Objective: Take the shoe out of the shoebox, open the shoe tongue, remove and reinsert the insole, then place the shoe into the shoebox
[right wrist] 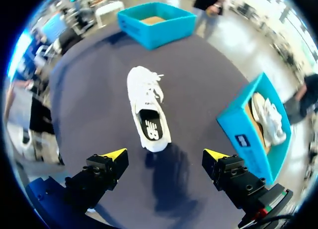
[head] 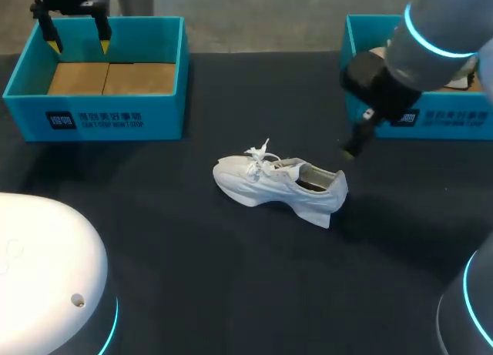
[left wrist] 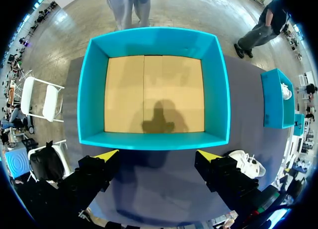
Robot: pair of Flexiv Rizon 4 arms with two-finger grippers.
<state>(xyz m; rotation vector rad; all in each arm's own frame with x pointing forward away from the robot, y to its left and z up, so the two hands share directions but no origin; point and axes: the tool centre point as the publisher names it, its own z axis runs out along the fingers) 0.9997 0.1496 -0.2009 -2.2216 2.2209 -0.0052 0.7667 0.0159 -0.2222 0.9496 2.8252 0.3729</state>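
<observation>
As the shoe (head: 277, 184) lies unboxed, tongue-opening looks next: right tool (right wrist: 164, 154), spread, hangs by its heel; left tool (left wrist: 158, 153) spread too.

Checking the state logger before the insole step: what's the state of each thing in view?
white shoe: on the table, upright on its sole
insole: inside the shoe
left shoebox: open, empty
right shoebox: open, second shoe inside
left gripper: open, above the left shoebox
right gripper: open, empty, near the shoe's heel

Both empty: left end effector (left wrist: 158, 154) fingers apart; right end effector (right wrist: 165, 154) same.
</observation>
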